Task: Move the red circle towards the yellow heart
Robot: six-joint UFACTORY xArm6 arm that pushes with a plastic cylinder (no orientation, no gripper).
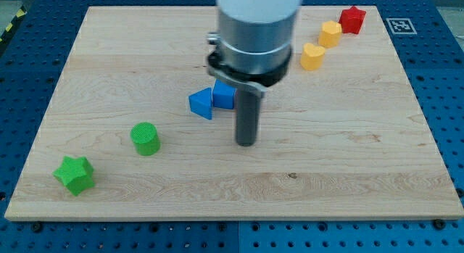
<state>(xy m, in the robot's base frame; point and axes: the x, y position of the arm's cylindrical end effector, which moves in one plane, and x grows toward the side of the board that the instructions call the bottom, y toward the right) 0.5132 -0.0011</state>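
Note:
No red circle shows in the camera view; the arm's wide grey body hides part of the board's top middle. The yellow heart lies at the upper right of the wooden board. My tip rests on the board near its centre, well below and left of the yellow heart. It is just right of and below a blue triangle and a blue cube, without touching them.
A second yellow block and a red star lie in a diagonal row beyond the heart, near the top right corner. A green cylinder and a green star lie at the lower left.

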